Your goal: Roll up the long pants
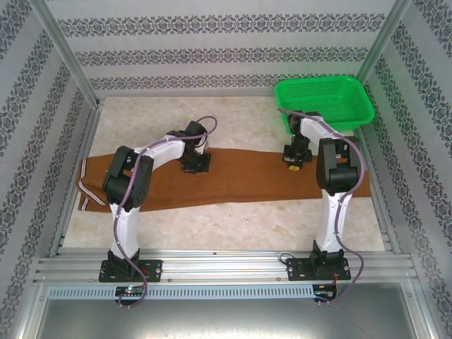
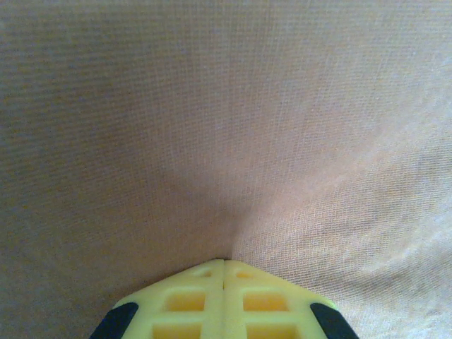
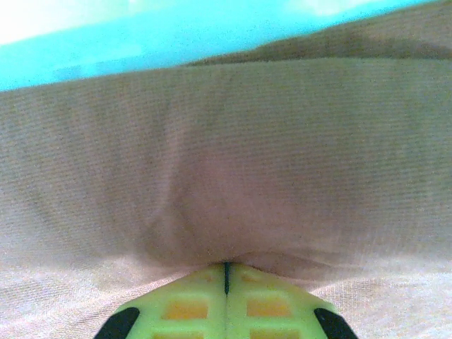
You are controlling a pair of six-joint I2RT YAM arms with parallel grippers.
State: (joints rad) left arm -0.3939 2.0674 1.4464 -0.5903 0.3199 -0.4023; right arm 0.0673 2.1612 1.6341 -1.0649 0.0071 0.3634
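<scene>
Two robot arms rise from their bases at the bottom of the overhead frame and bend over the long pants [image 1: 240,182]. The pants lie flat in a rust-brown band across the middle of the pale tabletop [image 1: 233,226], with the pale-trimmed waistband end at the left and the leg ends at the right. The left hand [image 1: 195,164] is down on the cloth left of centre. Its wrist camera shows the yellow fingers [image 2: 187,300] closed together, with fabric puckering to a crease at their tips. The right hand [image 1: 294,159] is on the cloth right of centre, its fingers likewise closed and a fold of trouser bunched at the tips. Beyond it, at upper right, a green basket [image 1: 325,99] stands on the tabletop just past the pants' far edge.
</scene>
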